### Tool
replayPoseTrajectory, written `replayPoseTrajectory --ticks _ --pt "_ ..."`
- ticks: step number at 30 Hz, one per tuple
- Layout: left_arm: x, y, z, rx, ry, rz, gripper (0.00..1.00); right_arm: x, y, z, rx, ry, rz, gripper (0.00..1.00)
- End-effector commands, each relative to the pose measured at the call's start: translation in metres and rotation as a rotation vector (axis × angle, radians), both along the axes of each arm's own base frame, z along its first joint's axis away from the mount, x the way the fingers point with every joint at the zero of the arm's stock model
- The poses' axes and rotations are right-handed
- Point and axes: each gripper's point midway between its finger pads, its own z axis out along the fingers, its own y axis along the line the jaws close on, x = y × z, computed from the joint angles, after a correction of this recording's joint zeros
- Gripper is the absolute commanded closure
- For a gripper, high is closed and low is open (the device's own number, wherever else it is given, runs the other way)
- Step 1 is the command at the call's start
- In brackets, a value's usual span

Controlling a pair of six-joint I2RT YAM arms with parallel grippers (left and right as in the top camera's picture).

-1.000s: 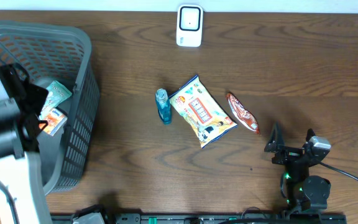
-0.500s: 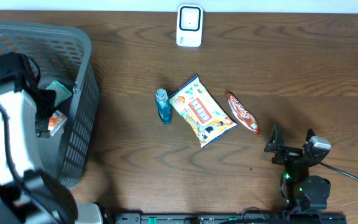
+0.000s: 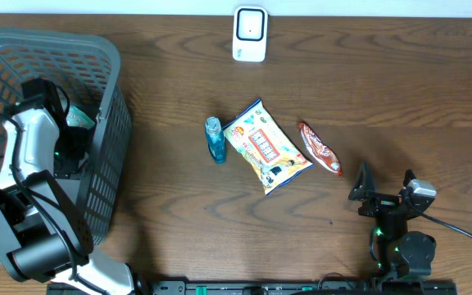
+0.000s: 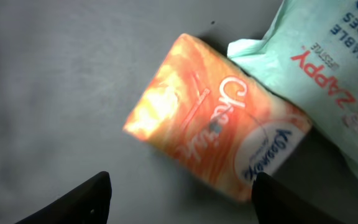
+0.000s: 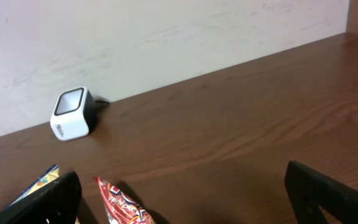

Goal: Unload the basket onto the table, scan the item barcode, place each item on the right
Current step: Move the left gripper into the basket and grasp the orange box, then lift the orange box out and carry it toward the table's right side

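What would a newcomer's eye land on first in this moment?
The left gripper is deep in the grey basket at the left, open over an orange tissue pack beside a mint wipes pack. Next comes the yellow snack bag in the middle of the table, flanked by a blue bottle and a red-brown wrapper, with the white scanner at the far edge.

We see a dark brown wooden desk [image 3: 383,82]. Near its middle lies a flat yellow printed snack bag [image 3: 265,147]. Just left of the bag is a small clear blue bottle [image 3: 215,140]. Just right of the bag, and apart from it, lies a reddish-brown foil wrapper [image 3: 319,148]. Beyond the bag, at the desk's far edge, stands a white box-shaped scanner [image 3: 250,34]. Well to the bag's left sits a grey plastic mesh basket [image 3: 109,164].
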Motion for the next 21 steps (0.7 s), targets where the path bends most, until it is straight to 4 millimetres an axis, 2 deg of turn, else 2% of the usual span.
replayPoseTrajectory --ticks 1,7,10,12,15,21 --pt "-0.005 -0.001 -0.016 0.001 0.001 0.012 0.27 0.000 0.002 -0.001 -0.013 0.000 0.008 0.01" --pt "0.005 0.004 -0.034 0.032 -0.075 0.013 0.28 0.000 0.002 -0.001 -0.013 0.000 0.008 0.01" --pt "0.006 0.004 -0.038 0.040 -0.090 0.012 0.43 0.000 0.002 -0.001 -0.013 0.000 0.008 0.01" --pt "0.006 0.005 -0.041 0.046 -0.096 0.013 0.59 0.000 0.002 -0.001 -0.013 0.000 0.008 0.01" --pt "0.004 0.008 -0.042 0.067 -0.087 0.015 0.92 0.000 0.002 -0.001 -0.013 0.000 0.008 0.01" --pt "0.003 0.015 -0.032 0.116 -0.074 -0.047 0.93 0.000 0.002 -0.001 -0.013 0.000 0.008 0.01"
